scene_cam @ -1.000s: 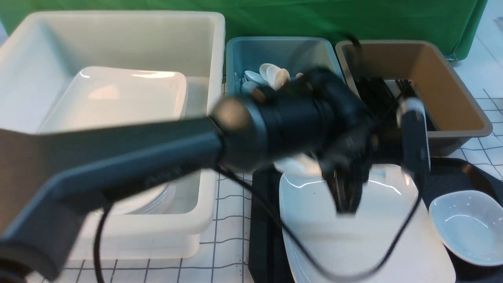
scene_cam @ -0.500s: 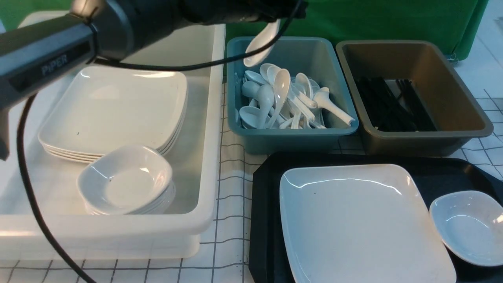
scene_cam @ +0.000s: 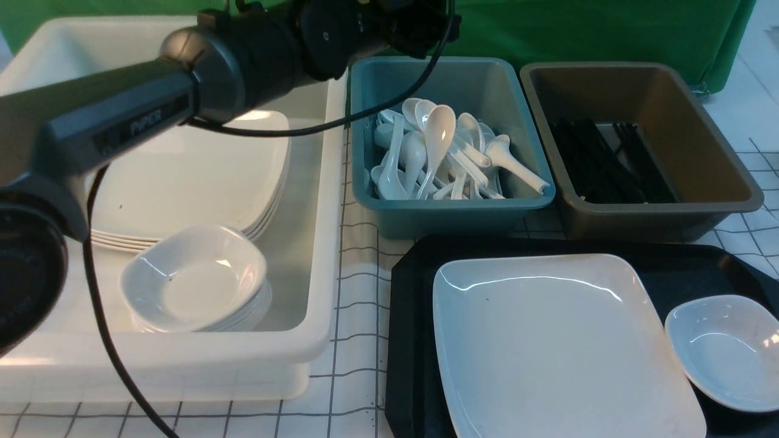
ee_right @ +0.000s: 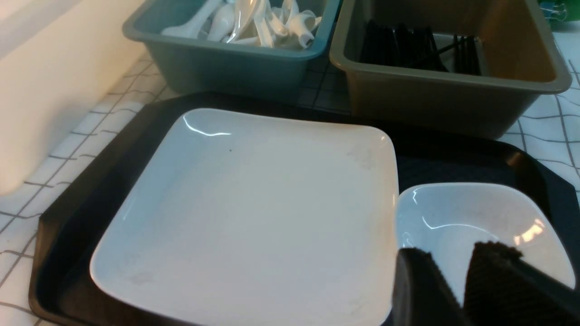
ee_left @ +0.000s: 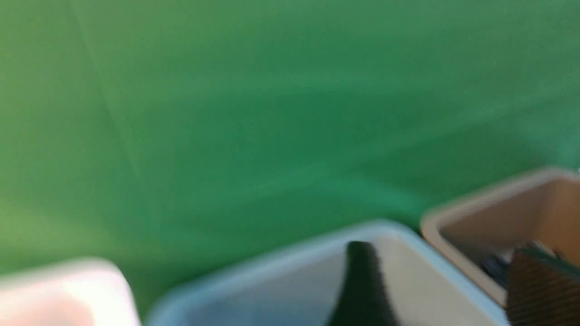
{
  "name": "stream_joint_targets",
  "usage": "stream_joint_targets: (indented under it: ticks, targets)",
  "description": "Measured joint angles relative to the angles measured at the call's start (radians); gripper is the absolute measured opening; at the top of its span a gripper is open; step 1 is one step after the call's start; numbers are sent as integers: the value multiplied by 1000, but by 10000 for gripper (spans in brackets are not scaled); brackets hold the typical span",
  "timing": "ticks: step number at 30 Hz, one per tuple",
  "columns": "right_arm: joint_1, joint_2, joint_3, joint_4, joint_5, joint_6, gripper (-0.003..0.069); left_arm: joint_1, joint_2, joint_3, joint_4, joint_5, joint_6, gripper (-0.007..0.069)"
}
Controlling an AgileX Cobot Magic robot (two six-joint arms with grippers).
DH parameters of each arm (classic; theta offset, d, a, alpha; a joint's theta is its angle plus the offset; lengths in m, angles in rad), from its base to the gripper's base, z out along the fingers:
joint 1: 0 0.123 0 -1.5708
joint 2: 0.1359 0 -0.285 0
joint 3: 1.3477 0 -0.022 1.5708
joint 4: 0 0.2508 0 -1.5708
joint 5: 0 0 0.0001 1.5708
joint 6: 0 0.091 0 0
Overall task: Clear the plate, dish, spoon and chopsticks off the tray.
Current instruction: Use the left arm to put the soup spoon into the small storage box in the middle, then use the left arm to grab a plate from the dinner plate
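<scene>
Hanging over the teal bin (scene_cam: 481,82) with left fingers (ee_left: 362,285) spread, empty.
Facing the black tray; dish (ee_right: 471,217) just beyond slightly parted right fingers (ee_right: 419,290).

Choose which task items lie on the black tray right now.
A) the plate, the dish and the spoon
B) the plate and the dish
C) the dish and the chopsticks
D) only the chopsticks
B: only the plate and the dish lie on the tray; the spoons are in the teal bin and the chopsticks in the brown bin.
</scene>
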Motion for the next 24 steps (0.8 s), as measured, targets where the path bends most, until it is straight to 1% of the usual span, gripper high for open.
stream_joint_targets:
  ticks: [1,2,3,5,7,10,12,13,15,16,22,24]
  targets:
    - [0,0,0,0,0,0,230,0,0,0,-2,59,-57,471]
    - [0,0,0,-1,0,0,230,0,-8,0,-2,106,-97,467]
    - [0,0,0,-1,0,0,230,0,-15,0,-2,144,-118,456]
    - [0,0,0,0,0,0,230,0,-42,0,15,235,-145,404]
    - [0,0,0,0,0,0,232,0,-87,0,64,338,-160,313]
    - [0,0,0,0,0,0,235,0,-175,0,121,482,-168,140]
    - [0,0,0,0,0,0,237,0,-233,0,137,584,-171,53]
    - [0,0,0,0,0,0,237,0,-265,0,143,633,-171,27]
    - [0,0,0,0,0,0,237,0,-320,0,152,719,-171,4]
    - [0,0,0,0,0,0,237,0,-326,0,152,729,-171,3]
    - [0,0,0,0,0,0,238,0,-448,-1,173,1093,-158,-4]
    - [0,0,0,0,0,0,238,0,-477,21,174,1161,-158,-4]
